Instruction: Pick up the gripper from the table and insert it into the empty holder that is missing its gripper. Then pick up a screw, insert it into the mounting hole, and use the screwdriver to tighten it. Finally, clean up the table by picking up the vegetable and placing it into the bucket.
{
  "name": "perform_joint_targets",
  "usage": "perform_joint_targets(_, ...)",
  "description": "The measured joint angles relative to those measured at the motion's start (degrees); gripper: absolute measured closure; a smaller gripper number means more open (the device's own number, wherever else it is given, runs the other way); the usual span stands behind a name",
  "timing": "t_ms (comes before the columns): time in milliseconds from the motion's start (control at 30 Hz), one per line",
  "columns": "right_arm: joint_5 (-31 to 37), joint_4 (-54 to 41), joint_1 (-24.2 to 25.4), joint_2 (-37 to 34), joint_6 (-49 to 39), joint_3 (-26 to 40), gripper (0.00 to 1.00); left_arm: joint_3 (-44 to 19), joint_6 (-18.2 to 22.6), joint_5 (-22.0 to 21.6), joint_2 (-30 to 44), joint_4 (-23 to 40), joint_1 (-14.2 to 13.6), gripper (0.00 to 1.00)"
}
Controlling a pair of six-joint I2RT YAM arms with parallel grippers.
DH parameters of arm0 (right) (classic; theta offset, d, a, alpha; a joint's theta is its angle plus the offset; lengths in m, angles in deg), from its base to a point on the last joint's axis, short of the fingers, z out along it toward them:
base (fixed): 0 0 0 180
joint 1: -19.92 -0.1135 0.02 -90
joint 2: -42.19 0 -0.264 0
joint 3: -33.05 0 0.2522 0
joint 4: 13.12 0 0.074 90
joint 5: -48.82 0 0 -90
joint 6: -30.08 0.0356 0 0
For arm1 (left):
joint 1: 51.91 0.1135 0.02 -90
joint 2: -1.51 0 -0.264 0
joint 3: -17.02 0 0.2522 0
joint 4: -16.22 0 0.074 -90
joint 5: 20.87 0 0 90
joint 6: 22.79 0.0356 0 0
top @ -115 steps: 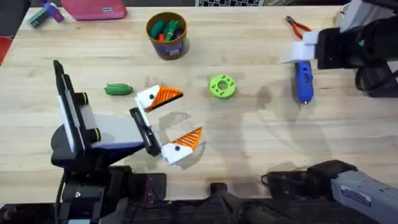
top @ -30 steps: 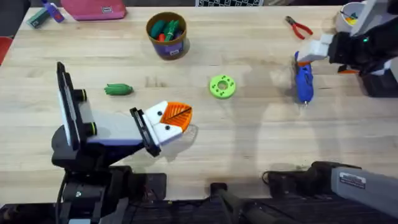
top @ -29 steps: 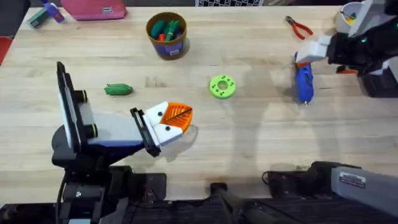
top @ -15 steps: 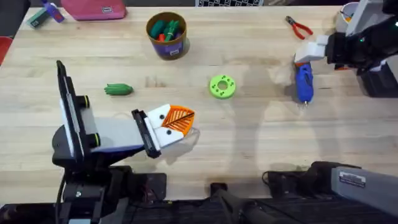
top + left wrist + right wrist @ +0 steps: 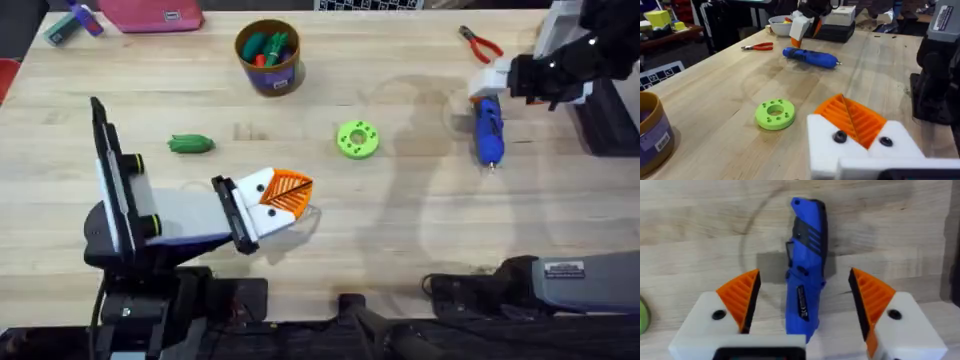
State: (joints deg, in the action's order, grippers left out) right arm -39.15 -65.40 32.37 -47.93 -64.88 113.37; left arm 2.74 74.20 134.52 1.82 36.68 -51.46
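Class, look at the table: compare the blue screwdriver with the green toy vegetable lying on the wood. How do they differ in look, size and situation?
The screwdriver is blue with a silver tip; the vegetable is plain dark green. The screwdriver is clearly longer than the vegetable. The right gripper hovers over the screwdriver with open jaws on either side of it, while the vegetable has no gripper over it. The screwdriver lies on the table's right side, the vegetable on its left. Both rest flat on the table.
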Motion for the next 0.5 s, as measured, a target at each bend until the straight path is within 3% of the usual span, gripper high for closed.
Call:
perform_joint_targets(267, 0.0, 0.8, 0.9, -6.7, -2.6, 0.3, 0.008, 0.0, 0.1, 0.0, 0.0, 0.1, 0.0, 0.991)
perform_joint_targets(500, 0.0, -0.4, 0.9, -12.2, -3.2, 4.6, 0.008, 0.0, 0.1, 0.5, 0.0, 0.2, 0.0, 0.991)
